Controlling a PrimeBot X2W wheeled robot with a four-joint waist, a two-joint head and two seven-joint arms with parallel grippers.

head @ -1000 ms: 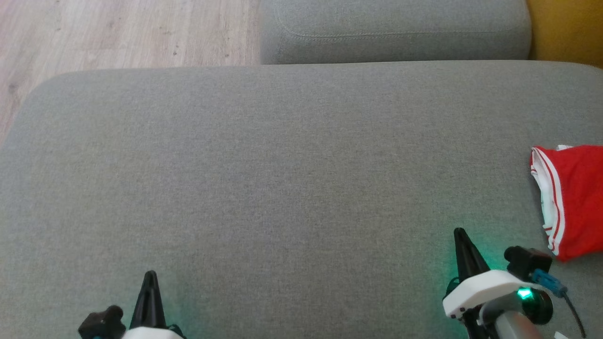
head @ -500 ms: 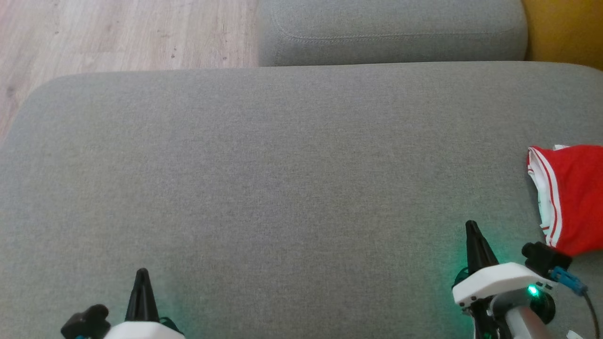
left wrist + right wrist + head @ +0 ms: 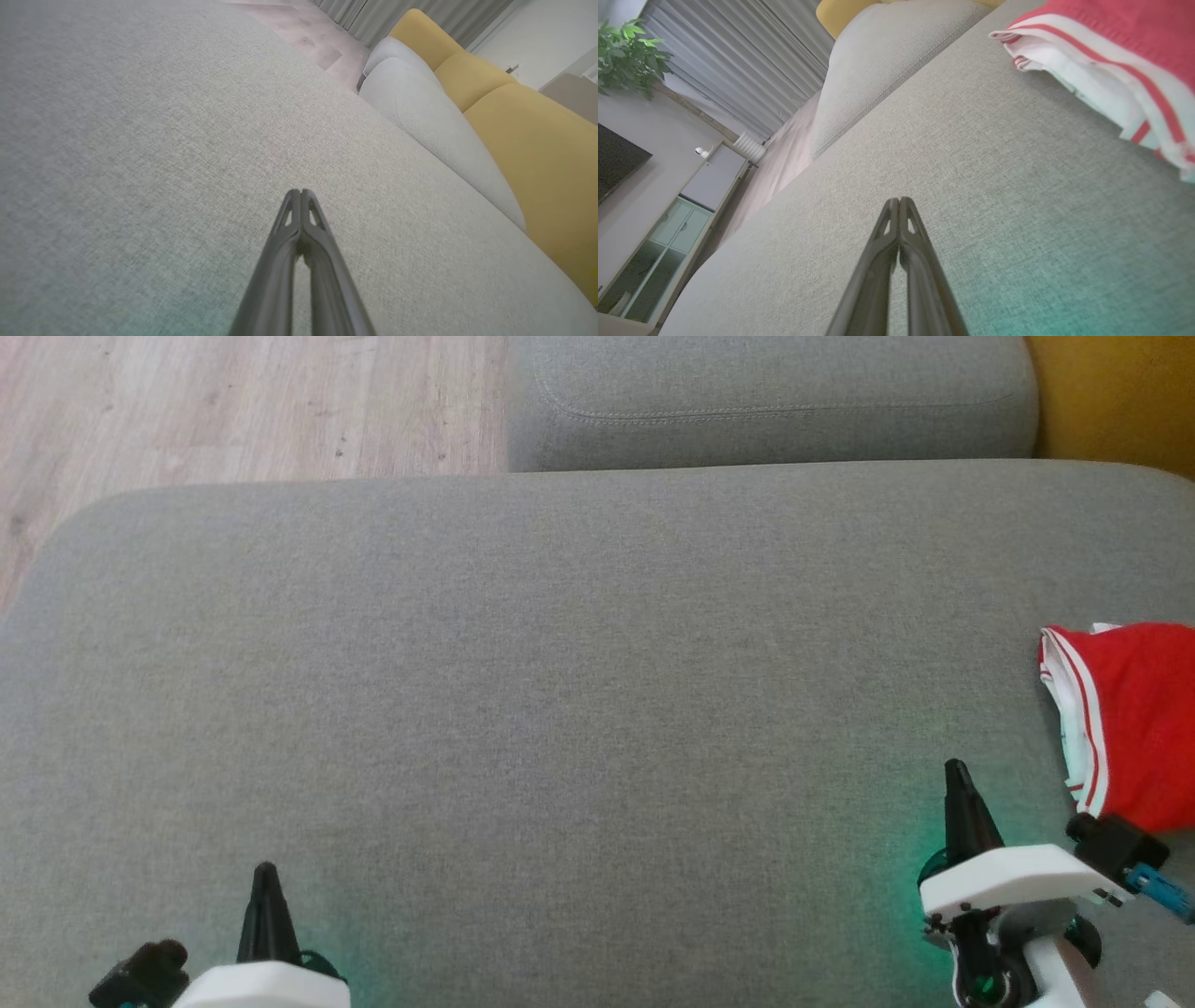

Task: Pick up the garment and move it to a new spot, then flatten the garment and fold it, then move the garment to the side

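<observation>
A red garment (image 3: pixel 1144 719) with white stripes lies folded at the right edge of the grey sofa seat (image 3: pixel 560 691), partly cut off by the head view's edge. Its striped hem (image 3: pixel 1111 70) fills the upper right of the right wrist view. My right gripper (image 3: pixel 956 775) hovers over the seat just left of the garment, shut and empty, its tips (image 3: pixel 899 201) pressed together. At the lower left, far from the garment, my left gripper (image 3: pixel 264 874) is shut on nothing, its tips (image 3: pixel 301 192) together above bare fabric.
A second grey cushion (image 3: pixel 775 397) stands behind the seat, with a yellow cushion (image 3: pixel 1120 401) at the far right. Wooden floor (image 3: pixel 233 401) lies beyond the seat's far left corner. A cabinet (image 3: pixel 668 233) and a plant (image 3: pixel 626 56) stand in the room.
The right gripper has moved up and to the right, closer to the garment. The left gripper has drifted a little to the left. The camera has shifted slightly.
</observation>
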